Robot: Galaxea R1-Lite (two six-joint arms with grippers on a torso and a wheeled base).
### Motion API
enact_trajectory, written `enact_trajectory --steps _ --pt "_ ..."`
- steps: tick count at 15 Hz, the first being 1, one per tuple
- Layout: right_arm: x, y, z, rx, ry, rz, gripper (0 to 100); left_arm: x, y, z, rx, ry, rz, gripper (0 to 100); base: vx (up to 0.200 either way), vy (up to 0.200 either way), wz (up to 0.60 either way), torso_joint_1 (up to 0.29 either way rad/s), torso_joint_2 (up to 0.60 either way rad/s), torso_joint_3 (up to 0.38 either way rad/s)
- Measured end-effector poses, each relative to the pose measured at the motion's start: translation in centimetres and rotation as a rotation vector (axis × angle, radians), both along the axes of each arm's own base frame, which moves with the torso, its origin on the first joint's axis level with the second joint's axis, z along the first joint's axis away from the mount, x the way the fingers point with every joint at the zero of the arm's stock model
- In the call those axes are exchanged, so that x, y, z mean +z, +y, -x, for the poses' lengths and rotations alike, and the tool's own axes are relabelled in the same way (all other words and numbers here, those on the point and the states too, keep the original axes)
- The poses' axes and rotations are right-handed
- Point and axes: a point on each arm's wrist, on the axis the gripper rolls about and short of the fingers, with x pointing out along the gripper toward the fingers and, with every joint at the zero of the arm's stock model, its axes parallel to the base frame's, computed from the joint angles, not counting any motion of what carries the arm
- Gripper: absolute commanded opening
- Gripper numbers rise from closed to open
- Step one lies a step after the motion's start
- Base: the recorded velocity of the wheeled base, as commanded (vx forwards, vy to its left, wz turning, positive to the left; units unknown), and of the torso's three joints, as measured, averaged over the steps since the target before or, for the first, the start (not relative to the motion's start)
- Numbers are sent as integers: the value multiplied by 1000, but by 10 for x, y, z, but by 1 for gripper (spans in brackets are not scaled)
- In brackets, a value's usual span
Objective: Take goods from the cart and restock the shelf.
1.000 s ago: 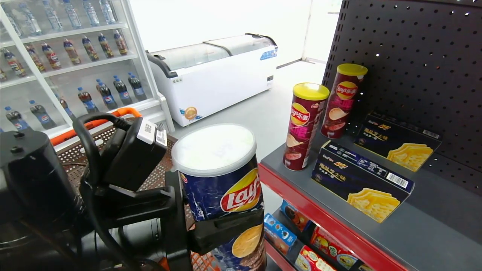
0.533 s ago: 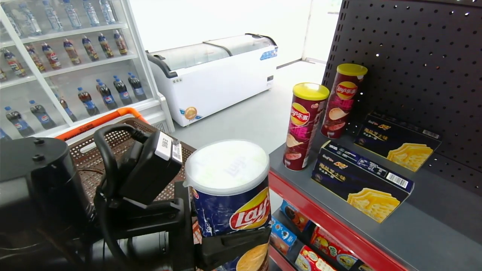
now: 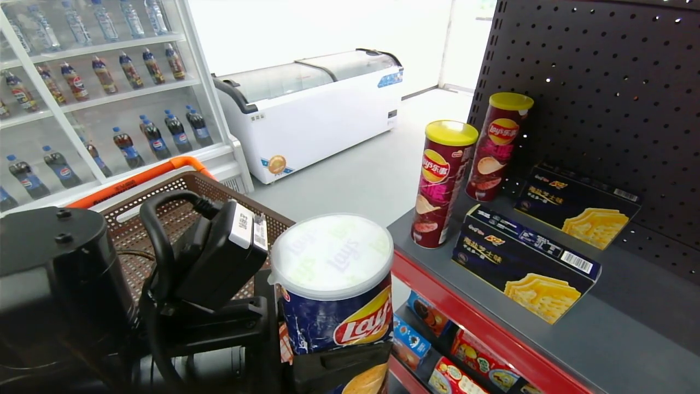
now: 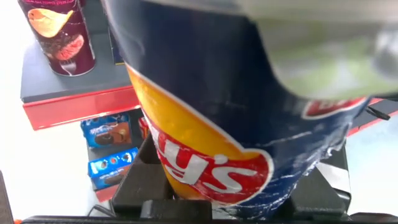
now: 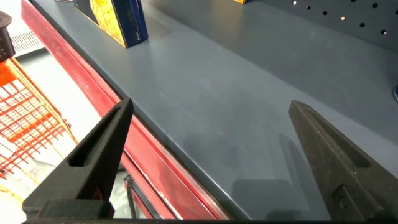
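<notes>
Mid-carry with a blue can [image 3: 334, 309] of chips, from cart [image 3: 235, 196] to shelf [image 3: 629, 323].
Gripping the blue can around the middle of its body with the left tool [image 3: 322, 361], closed tight against both sides, lid up. Holding it upright just off the red front edge of the shelf, between shelf and cart, apparently clear of both. Hanging the right tool [image 5: 214, 168] spread wide and empty above the shelf's bare grey board. Farther along the shelf, two red cans [image 3: 443, 180] standing near its end, with two dark boxes [image 3: 525, 262] just beside them. Judged as the transfer step, with placement not yet done. Next, likely calls for raising the base above the red edge, carrying inward to bare board past the dark boxes without knocking them, setting down flat, then letting go.
</notes>
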Motion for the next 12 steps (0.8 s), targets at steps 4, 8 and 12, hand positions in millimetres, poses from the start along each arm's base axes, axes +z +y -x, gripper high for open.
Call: enact_trajectory --steps 4,8,12 --pt "0 0 0 -1 0 0 100 0 1 -1 2 -2 -1 0 0 0 -300 2 0 0" --pt "0 0 0 1 1 0 100 0 1 -2 11 -3 -2 0 0 0 -600 7 5 6" --pt "0 0 0 0 1 0 100 1 0 -2 1 -7 2 0 0 0 -600 1 6 4"
